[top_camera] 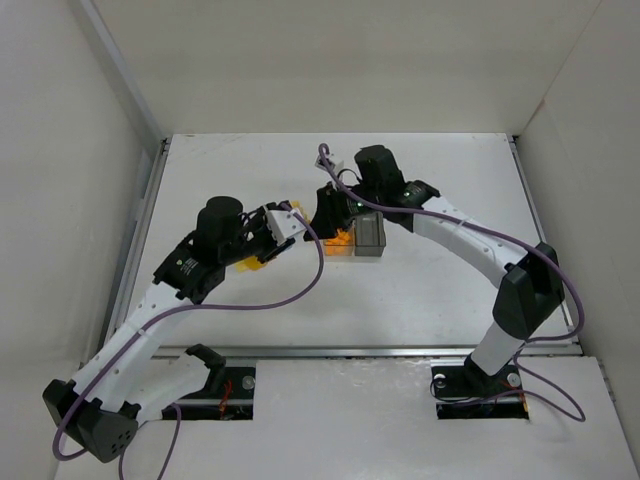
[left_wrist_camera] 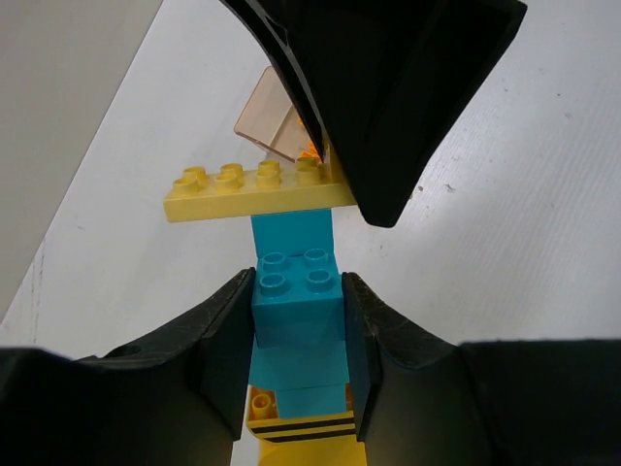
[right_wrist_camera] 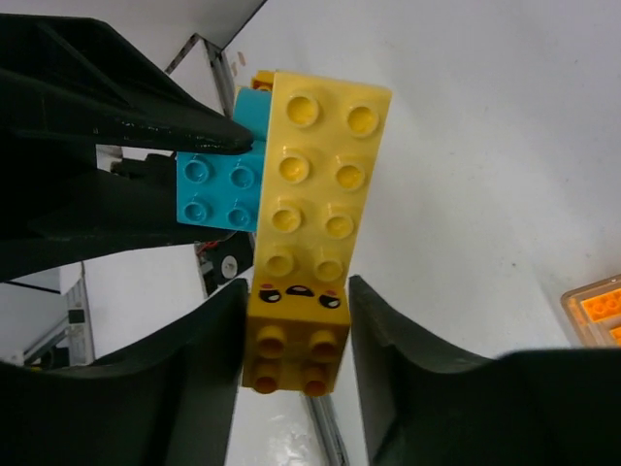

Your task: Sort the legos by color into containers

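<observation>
A joined lego stack hangs between both grippers. My left gripper (left_wrist_camera: 297, 286) is shut on its teal-blue brick (left_wrist_camera: 296, 311), with a yellow dark-striped brick (left_wrist_camera: 301, 432) below. My right gripper (right_wrist_camera: 298, 291) is closing on a yellow brick with a face (right_wrist_camera: 296, 335), which joins a long yellow brick (right_wrist_camera: 320, 165) and the teal brick (right_wrist_camera: 218, 189). In the top view the left gripper (top_camera: 292, 222) and right gripper (top_camera: 322, 212) meet just left of the amber-orange box (top_camera: 341, 240) and the smoky grey box (top_camera: 371, 236).
The amber box (right_wrist_camera: 597, 311) holds orange pieces. Some yellow pieces (top_camera: 258, 265) of the stack hang under my left wrist. White walls close in the table on the left, right and back. A metal rail (top_camera: 400, 351) runs along the near edge.
</observation>
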### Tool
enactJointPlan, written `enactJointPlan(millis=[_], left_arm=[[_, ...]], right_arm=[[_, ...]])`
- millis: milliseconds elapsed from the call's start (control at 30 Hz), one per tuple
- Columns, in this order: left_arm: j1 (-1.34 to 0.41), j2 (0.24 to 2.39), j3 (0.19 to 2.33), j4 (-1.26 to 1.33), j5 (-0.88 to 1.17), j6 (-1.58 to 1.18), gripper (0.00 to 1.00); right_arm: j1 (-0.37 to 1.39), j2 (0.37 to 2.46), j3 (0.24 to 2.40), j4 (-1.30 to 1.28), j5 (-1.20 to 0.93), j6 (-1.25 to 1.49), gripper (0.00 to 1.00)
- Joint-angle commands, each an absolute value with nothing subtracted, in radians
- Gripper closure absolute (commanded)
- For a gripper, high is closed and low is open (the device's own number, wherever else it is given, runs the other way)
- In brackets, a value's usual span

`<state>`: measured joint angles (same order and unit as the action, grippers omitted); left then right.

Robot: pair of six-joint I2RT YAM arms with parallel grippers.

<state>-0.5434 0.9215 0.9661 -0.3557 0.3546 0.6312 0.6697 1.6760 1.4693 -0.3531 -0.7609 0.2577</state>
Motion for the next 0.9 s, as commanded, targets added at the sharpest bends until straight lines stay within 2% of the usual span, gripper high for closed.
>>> enactJointPlan(millis=[0, 33, 67, 100, 133, 167, 200, 233, 267, 333, 367, 600, 867], left_arm=[[-0.549, 0.908, 0.977, -0.287, 0.356, 0.621, 1.00], [-0.549, 0.908, 0.977, -0.287, 0.356, 0.621, 1.00], [-0.549, 0.908, 0.977, -0.287, 0.356, 0.612, 1.00], [-0.549, 0.908, 0.968, -0.287, 0.356, 0.612, 1.00], [-0.549, 0.908, 0.968, -0.287, 0.356, 0.612, 0.91], [-0.549, 0.908, 0.968, -0.287, 0.356, 0.612, 0.80], [-0.549, 0.919, 0.979, -0.296, 0.386, 0.612, 0.55], [-0.549, 0.919, 0.979, -0.310, 0.387, 0.612, 0.55], [-0.549, 0.919, 0.979, -0.310, 0.399, 0.621, 0.25], [-0.549, 0.928, 0.979, -0.336, 0.417, 0.632, 0.05], [-0.549, 0.928, 0.979, -0.336, 0.426, 0.647, 0.00], [-0.525, 0.928, 0.979, -0.380, 0.325, 0.864, 0.00], [-0.525, 0.986, 1.006, -0.500, 0.667, 1.119, 0.00]], right_arm=[[0.681, 1.660, 1.510, -0.324, -0.753, 0.250, 0.52], [0.681, 1.660, 1.509, -0.324, -0.753, 0.241, 0.57], [0.681, 1.660, 1.509, -0.324, -0.753, 0.241, 0.70], [0.681, 1.660, 1.509, -0.334, -0.764, 0.241, 0.78], [0.681, 1.660, 1.509, -0.334, -0.764, 0.232, 0.84], [0.681, 1.660, 1.509, -0.334, -0.764, 0.232, 0.93], [0.681, 1.651, 1.509, -0.334, -0.764, 0.223, 1.00], [0.681, 1.651, 1.509, -0.334, -0.764, 0.222, 1.00], [0.681, 1.651, 1.509, -0.334, -0.764, 0.209, 1.00], [0.681, 1.651, 1.509, -0.365, -0.744, 0.192, 1.00], [0.681, 1.651, 1.509, -0.380, -0.733, 0.180, 1.00], [0.781, 1.629, 1.543, -0.620, -0.519, -0.072, 1.00], [0.830, 1.597, 1.510, -0.614, -0.417, -0.138, 1.00]])
